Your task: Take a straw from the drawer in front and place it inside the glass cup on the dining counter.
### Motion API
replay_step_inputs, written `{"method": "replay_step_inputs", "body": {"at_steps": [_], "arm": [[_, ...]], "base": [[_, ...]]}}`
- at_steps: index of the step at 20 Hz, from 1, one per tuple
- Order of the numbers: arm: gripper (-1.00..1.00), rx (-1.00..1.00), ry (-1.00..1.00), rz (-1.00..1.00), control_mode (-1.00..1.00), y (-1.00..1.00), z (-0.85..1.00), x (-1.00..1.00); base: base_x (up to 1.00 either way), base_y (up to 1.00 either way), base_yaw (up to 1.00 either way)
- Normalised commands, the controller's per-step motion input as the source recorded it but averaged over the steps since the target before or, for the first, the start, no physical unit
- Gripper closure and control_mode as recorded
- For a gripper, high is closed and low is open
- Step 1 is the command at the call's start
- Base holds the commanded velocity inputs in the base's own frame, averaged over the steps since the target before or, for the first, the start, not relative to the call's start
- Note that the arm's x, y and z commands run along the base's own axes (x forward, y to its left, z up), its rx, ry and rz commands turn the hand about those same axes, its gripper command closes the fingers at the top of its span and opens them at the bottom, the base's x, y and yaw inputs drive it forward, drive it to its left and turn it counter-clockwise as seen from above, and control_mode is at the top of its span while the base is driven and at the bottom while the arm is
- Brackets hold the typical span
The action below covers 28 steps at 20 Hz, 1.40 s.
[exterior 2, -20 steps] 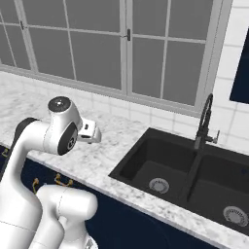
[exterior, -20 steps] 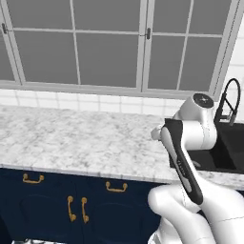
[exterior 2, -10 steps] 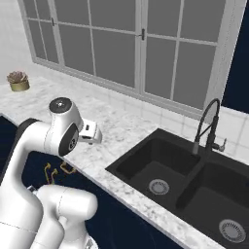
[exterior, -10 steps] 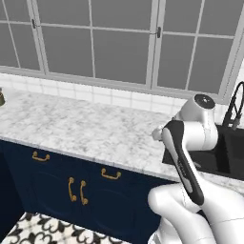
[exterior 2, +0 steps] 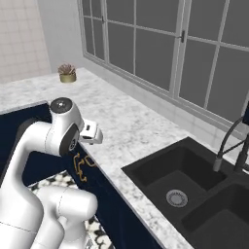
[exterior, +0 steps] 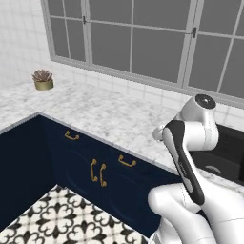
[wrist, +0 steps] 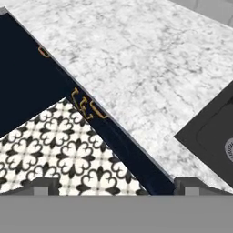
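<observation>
Our hand [wrist: 116,184] hangs above the edge of the marble worktop [wrist: 150,68], its two dark fingertips [wrist: 43,184] standing at their widest with nothing between them. Below and ahead of the hand runs the navy cabinet front, where a drawer [exterior: 125,167] with a curved brass handle [wrist: 98,109] sits shut just beside two doors with upright gold handles [exterior: 97,172]; we cannot see inside it, so any straw there is hidden from us. A second brass handle [wrist: 43,51] shows further along the same front. To one side of the hand lies the black sink [exterior 2: 185,187], cut off at the frame's edge in the hand view, with its dark tap [exterior 2: 228,143] rising behind it in the right base view. The patterned black-and-white floor tiles [wrist: 54,145] spread beneath the cabinets. Well beyond the hand, near the tiled wall, a small potted plant [exterior: 43,79] stands on the worktop under the grey window [exterior: 143,43]. From the left base view the hand itself is mostly masked by the arm's white wrist [exterior 2: 90,132].
</observation>
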Motion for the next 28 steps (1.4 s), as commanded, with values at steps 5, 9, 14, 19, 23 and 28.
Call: {"method": "replay_step_inputs", "body": {"at_steps": [5,9,14,19,23,28], "arm": [[-1.0,0.0,-0.01,0.23,-1.0,0.03,-0.1,-0.09],[-1.0,-0.19,-0.1,0.23,-1.0,0.57,-0.12,-0.1],[-1.0,-0.51,-0.12,0.03,-1.0,0.98,-0.18,0.0],[-1.0,-0.62,-0.02,-0.03,-1.0,1.0,-0.3,0.01],[-1.0,-0.5,-0.06,-0.01,-1.0,0.83,-0.35,0.24],[-1.0,-0.27,0.01,-0.05,-1.0,0.26,-0.6,0.61]], "base": [[-0.1,-0.02,0.19],[0.0,0.0,0.0],[0.0,0.0,0.0],[0.0,0.0,0.0],[0.0,0.0,0.0],[0.0,0.0,0.0]]}}
